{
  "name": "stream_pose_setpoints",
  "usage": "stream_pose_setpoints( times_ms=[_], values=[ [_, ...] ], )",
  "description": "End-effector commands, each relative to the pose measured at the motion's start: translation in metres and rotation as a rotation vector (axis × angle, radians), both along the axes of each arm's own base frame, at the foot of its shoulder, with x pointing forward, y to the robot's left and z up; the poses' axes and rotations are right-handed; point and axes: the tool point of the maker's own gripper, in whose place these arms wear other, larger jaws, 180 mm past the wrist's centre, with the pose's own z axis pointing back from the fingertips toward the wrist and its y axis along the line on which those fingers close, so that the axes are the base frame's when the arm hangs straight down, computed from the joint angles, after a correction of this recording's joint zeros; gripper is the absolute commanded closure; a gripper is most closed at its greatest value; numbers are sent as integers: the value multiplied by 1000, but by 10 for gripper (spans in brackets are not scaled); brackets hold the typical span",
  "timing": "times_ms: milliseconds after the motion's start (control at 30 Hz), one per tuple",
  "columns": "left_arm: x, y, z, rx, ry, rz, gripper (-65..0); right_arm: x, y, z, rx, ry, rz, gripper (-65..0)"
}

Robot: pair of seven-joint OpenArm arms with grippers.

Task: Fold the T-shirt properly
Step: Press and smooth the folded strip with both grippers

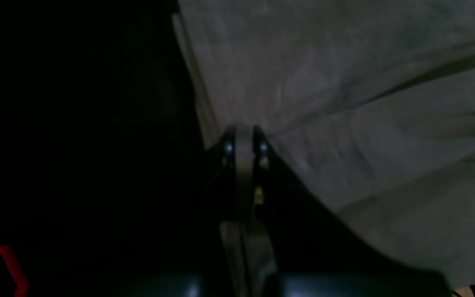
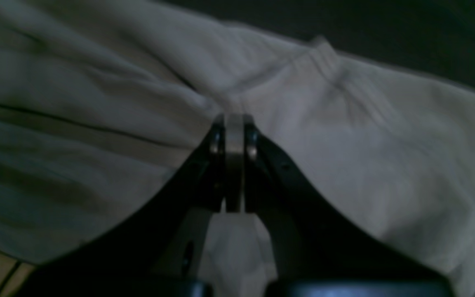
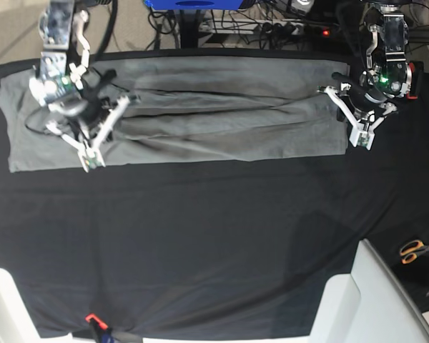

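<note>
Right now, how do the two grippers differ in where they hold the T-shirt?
The left gripper pinches the T-shirt at its outer edge, beside the black cloth. The right gripper grips further in, with grey fabric on both sides and bunched folds running to it. Both are shut on the shirt, at opposite ends.

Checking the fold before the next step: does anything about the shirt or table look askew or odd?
The plain grey cotton T-shirt lies as a long band across the black table cloth, with wrinkles bunched between the shut left hand and shut right hand. Orange-handled scissors lie off the cloth's edge. Nothing looks damaged or spilled.
</note>
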Motion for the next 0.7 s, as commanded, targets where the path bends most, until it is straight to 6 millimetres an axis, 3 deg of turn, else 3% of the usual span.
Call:
stream_pose_setpoints(
  times_ms=[0,133,400,533,667],
  values=[
    [9,4,9,8,-36,-3,0,8,-2,0,5,-14,-8,-5],
    [8,4,9,5,-34,-1,0,6,4,-22,28,47,-2,-5],
    [8,5,9,7,-35,3,0,-13,6,-29,29,79,-1,-5],
    [8,6,9,7,-36,4,0,-20,8,-14,15,45,14,-5],
    [8,4,9,5,-35,2,0,-10,10,5,1,-7,29,-5]
  ],
)
